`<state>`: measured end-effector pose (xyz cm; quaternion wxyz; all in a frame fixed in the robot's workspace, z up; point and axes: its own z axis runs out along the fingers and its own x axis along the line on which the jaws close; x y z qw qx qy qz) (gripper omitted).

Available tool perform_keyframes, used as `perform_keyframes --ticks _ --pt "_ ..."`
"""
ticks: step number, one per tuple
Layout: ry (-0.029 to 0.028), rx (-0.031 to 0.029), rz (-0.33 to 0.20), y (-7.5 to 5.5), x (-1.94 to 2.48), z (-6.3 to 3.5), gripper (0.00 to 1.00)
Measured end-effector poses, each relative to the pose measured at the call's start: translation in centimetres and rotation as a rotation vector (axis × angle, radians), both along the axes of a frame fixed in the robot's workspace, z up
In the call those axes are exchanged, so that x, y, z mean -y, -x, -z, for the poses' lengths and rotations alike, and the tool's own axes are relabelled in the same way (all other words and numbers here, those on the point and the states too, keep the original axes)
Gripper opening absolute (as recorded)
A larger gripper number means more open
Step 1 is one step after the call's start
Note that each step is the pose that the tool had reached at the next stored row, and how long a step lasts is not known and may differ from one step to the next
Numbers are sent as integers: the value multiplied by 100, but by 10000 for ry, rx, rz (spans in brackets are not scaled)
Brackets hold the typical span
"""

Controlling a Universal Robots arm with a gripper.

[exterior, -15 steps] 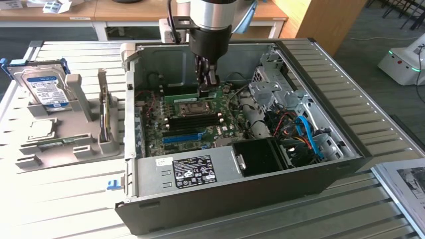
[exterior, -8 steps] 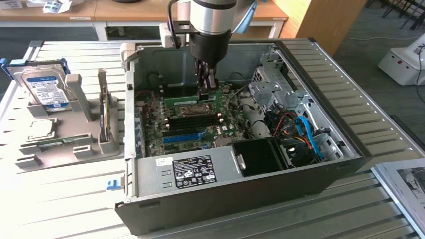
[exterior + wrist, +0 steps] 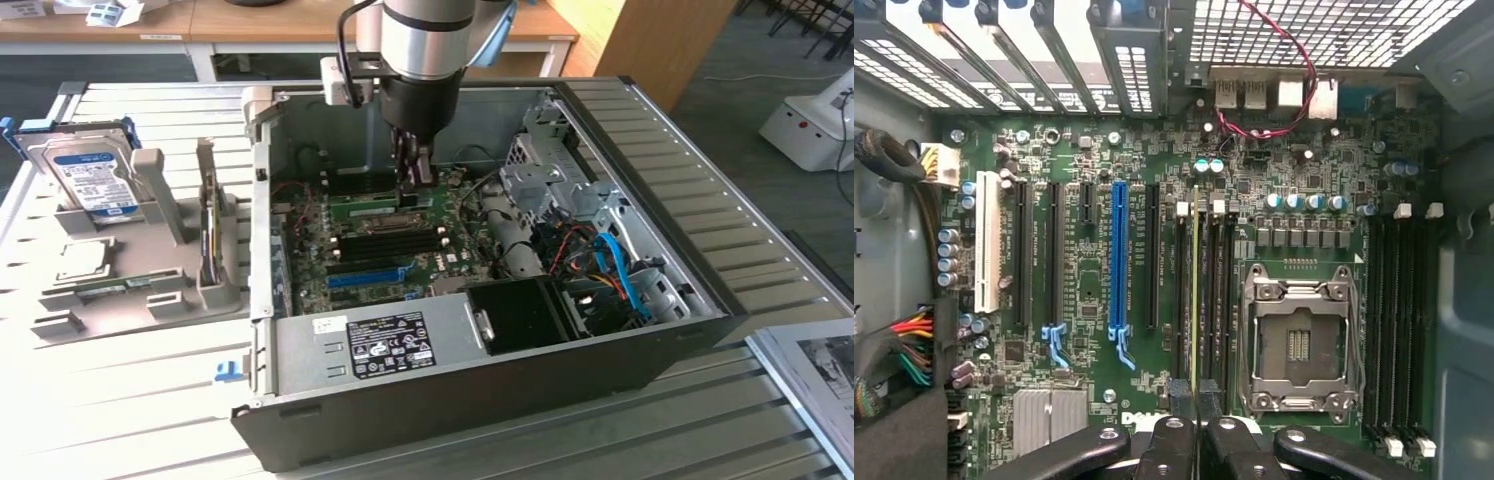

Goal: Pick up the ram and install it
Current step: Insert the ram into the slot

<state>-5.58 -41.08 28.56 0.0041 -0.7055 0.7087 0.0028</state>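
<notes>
Ram (image 3: 1195,290) is held on edge above a black mem slot on the mobo (image 3: 1094,290), between blue slot (image 3: 1119,250) and CPU socket (image 3: 1299,340); not seated. Jaws of gripper (image 3: 1195,398) are narrow, pinching ram's top edge. Ext view: arm reaches down into open PC case (image 3: 467,410). Hard drive (image 3: 91,178) sits well apart, ext view's left.

Ram (image 3: 1195,280): thin green stick; edge-on, upright; above black memory slot (image 3: 1183,290); in pincer (image 3: 1195,395)

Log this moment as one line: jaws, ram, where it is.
jaws: shut on ram | ram: on edge, above memory slots beside processor socket | place: inside computer case | seated: no
</notes>
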Motion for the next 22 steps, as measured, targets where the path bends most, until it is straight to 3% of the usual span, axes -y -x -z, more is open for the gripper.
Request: perform_keyframes --ticks 13,22 --pt "0 0 4 -7 0 28 12" --pt "0 -1 3 -85 0 27 12"
